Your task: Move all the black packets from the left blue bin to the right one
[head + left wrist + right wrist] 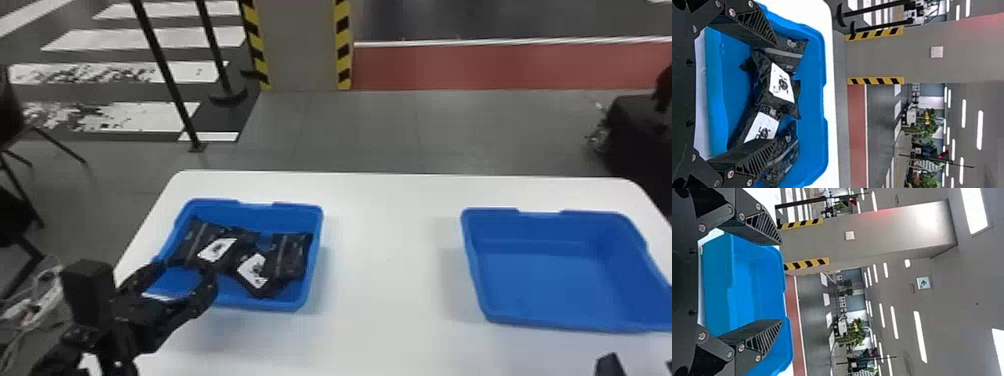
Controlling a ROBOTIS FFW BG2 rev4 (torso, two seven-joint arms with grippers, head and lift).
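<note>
The black packets [292, 255] lie in the left bin [265, 304], overlapping one another (at least four of them, by the left wrist view), and two have a white label [217, 249] facing up. In the head view they stretch across that bin from its back left to its right side. The left gripper [184, 270] is over the left bin's near left part, its fingers apart with nothing clamped between them; whether either finger touches a packet, I cannot tell. The right bin [570, 327] sits well apart from the left one on the same white desk [385, 280], both of them upright. The right gripper [638, 364] is at the bottom right edge of the head view, on the near side of the right bin, its fingers likewise apart and holding nothing. Beyond the desk stand a grey pillar [302, 45] with yellow and black striped edges and, to its left, thin black posts [165, 75]; a red strip [500, 67] runs along the floor to the pillar's right.
</note>
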